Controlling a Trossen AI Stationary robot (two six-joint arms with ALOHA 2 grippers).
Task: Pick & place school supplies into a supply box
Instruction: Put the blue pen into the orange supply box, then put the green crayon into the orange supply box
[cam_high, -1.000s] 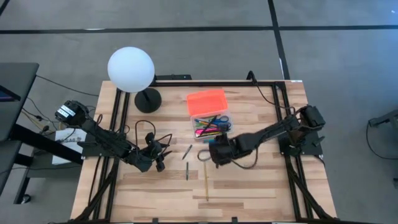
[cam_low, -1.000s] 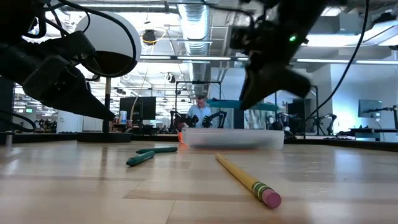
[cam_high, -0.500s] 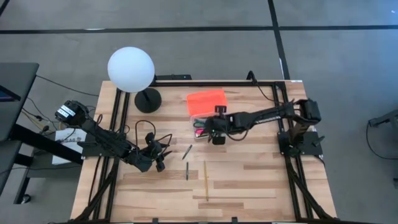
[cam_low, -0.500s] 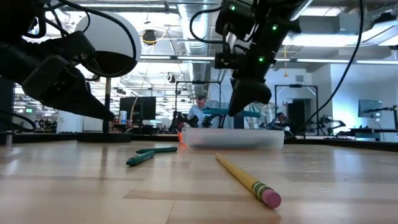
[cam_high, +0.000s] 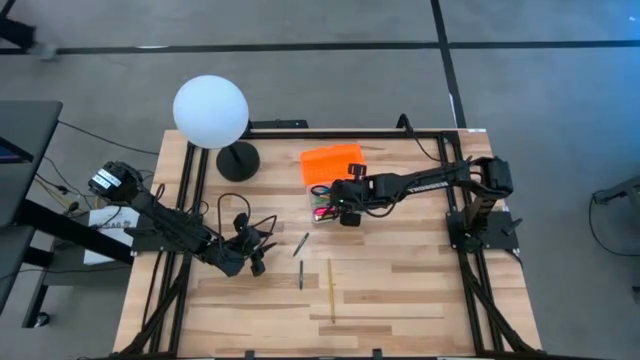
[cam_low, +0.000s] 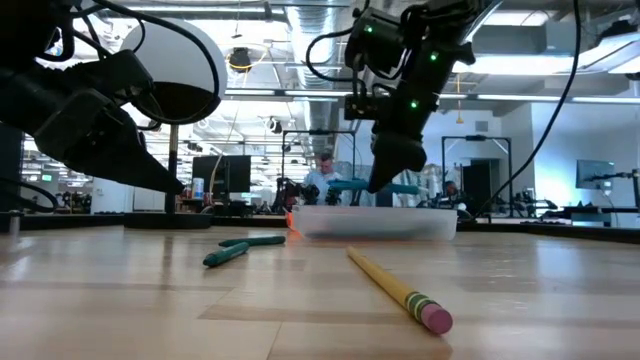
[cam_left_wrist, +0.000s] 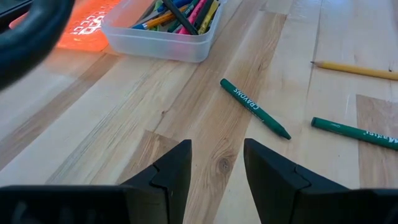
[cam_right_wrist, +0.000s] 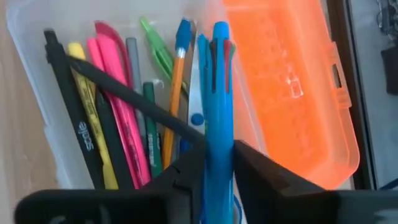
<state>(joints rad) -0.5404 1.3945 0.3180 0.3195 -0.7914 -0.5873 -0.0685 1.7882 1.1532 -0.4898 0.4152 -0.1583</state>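
The right tool (cam_high: 340, 208) reaches in from the right of the high view to the middle of the worktop (cam_high: 400, 290), directly over the clear box (cam_high: 318, 203). Its fingers (cam_right_wrist: 186, 171) pinch a blue pen (cam_right_wrist: 219, 106). In the right wrist view the pen runs up the frame from between them, above the box contents: a black pen (cam_right_wrist: 124, 96) lying slantwise, pink markers (cam_right_wrist: 118, 118), a yellow one (cam_right_wrist: 90, 118), a green one (cam_right_wrist: 158, 56) and an orange pencil (cam_right_wrist: 174, 106). In the low view the tool (cam_low: 385, 170) hangs just above the box (cam_low: 375, 222) at centre frame.

The orange lid (cam_high: 330, 162) lies open, adjoining the box on its upper side in the high view.

Three supplies lie loose on the worktop below the box. In the high view a green crayon (cam_high: 301, 243) lies at a slant, a green stick (cam_high: 300, 274) lies below it and a yellow pencil (cam_high: 332, 290) lies to their right, all apart from one another. In the low view the yellow pencil's pink eraser (cam_low: 437, 318) is the nearest part, at lower right.

The left tool (cam_high: 262, 240) waits at the centre left of the high view, close to the worktop, near the crayon but not touching it. Its fingers (cam_left_wrist: 171, 177) are spread, with bare wood between them in the left wrist view; the crayon (cam_left_wrist: 255, 108) lies beyond them.

A white globe lamp (cam_high: 211, 112) stands at the upper left of the worktop.
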